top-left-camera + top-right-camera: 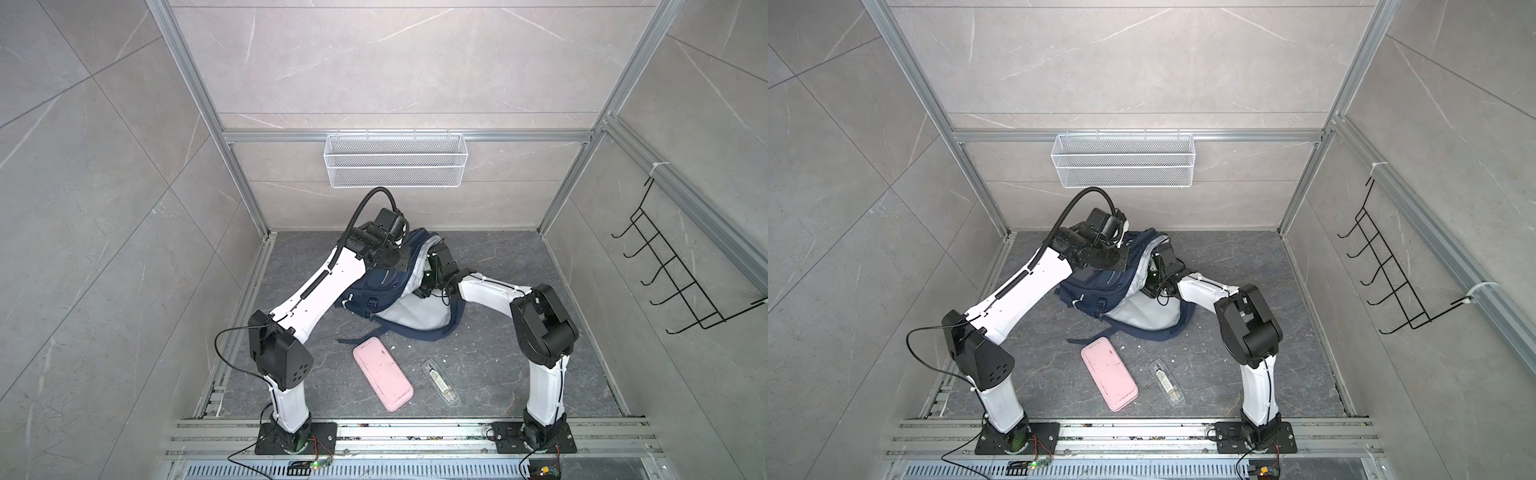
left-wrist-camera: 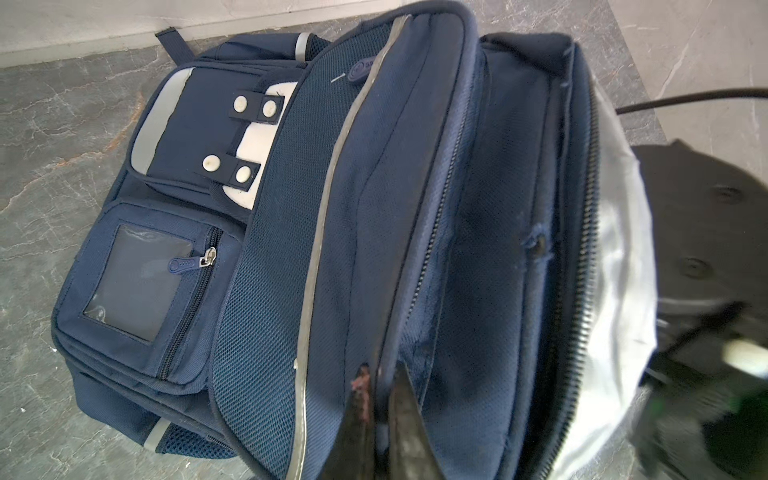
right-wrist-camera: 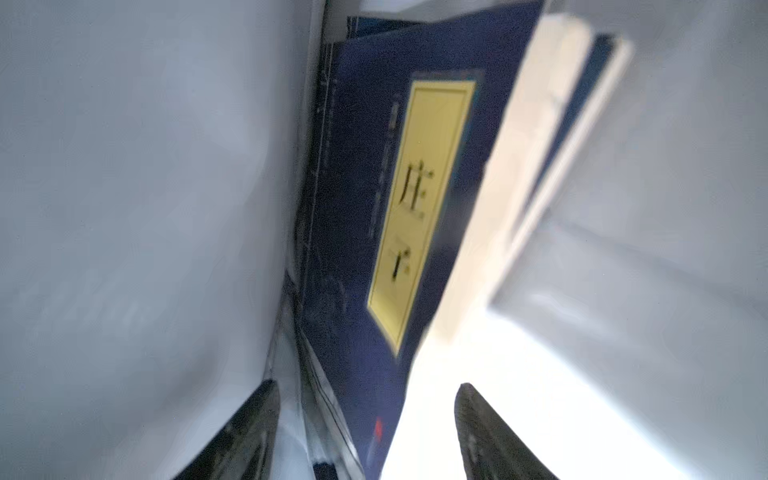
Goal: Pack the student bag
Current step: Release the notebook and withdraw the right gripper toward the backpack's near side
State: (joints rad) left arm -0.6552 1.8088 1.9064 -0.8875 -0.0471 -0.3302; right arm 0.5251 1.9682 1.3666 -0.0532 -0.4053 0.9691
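Note:
The student bag (image 1: 376, 286) (image 1: 1096, 289), a navy backpack, lies at the back of the floor with its main compartment gaping toward the right. In the left wrist view my left gripper (image 2: 380, 370) is shut on the edge of the student bag's (image 2: 415, 187) outer front pocket and holds it up. My right gripper (image 3: 365, 390) is deep inside, between walls of pale grey lining (image 3: 124, 208). Its jaws stand open, on either side of the near end of a navy book with a yellow label (image 3: 353, 249). A second book's pale page edges (image 3: 519, 166) lie beside it. In both top views the bag hides the right fingers.
A pink pencil case (image 1: 382, 373) (image 1: 1108, 373) and a clear plastic case (image 1: 440, 382) (image 1: 1167, 383) lie on the floor in front of the bag. A white wire basket (image 1: 395, 160) hangs on the back wall, and a black hook rack (image 1: 665, 266) on the right wall.

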